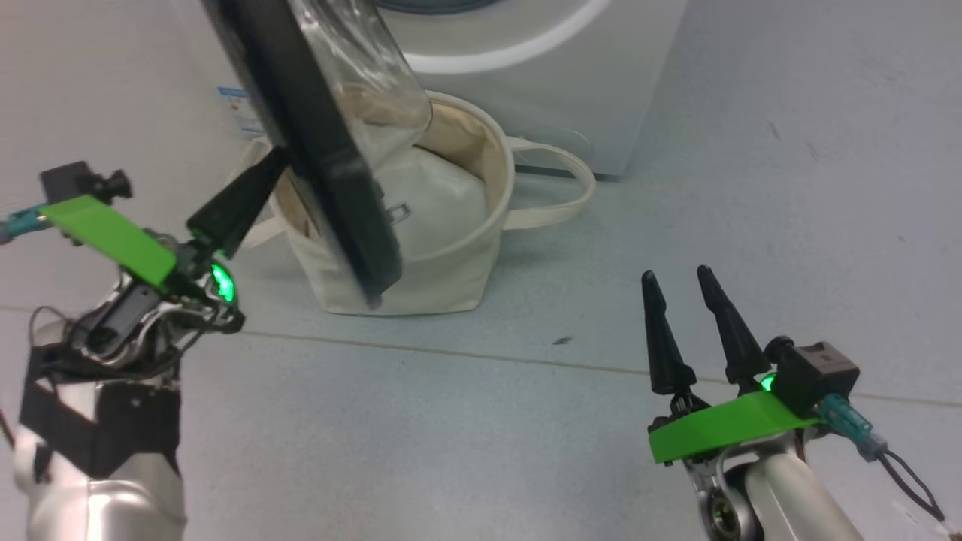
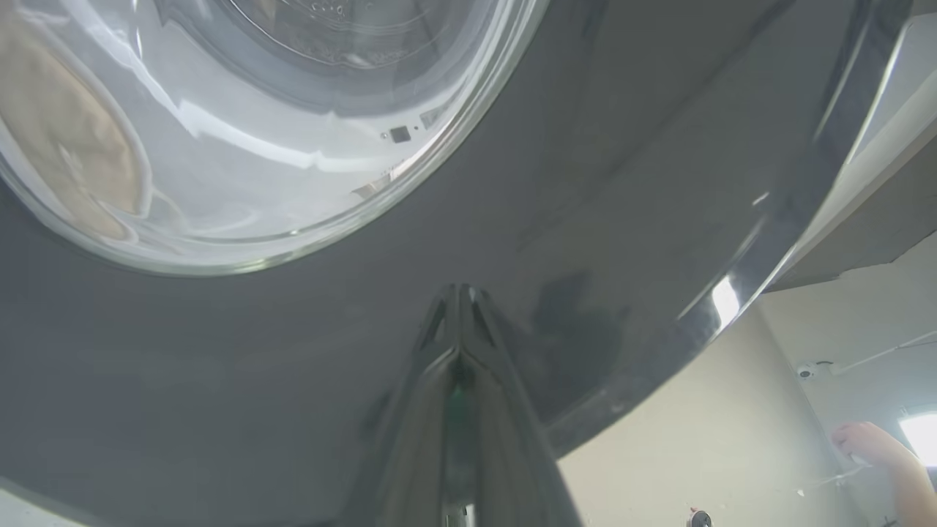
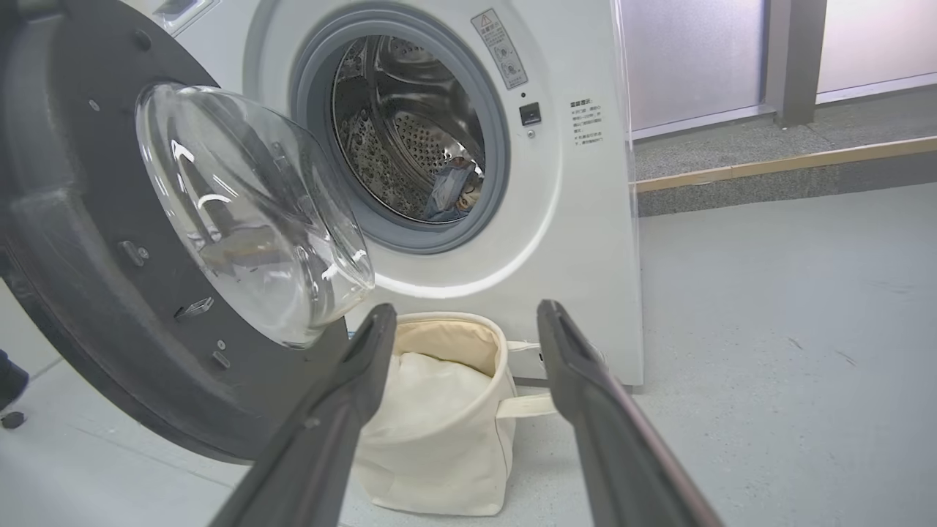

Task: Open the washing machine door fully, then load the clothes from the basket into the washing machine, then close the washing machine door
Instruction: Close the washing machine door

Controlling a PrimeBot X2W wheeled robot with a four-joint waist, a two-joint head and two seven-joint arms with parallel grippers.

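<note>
My left gripper (image 2: pixel 457 296) together, tips against washing machine door (image 2: pixel 293 366) rim. Right wrist view: clothes (image 3: pixel 448 192) in drum (image 3: pixel 395 110) (door stands open). My right gripper (image 1: pixel 676 274) apart, empty; basket (image 3: pixel 446 454) just ahead.

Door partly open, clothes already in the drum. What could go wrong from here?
1. The shut left pincer presses the washing machine door with only its tips on the glossy rim, so it may slide off.
2. The basket stands close under the door's swing, and the door's lower edge could snag it.
</note>
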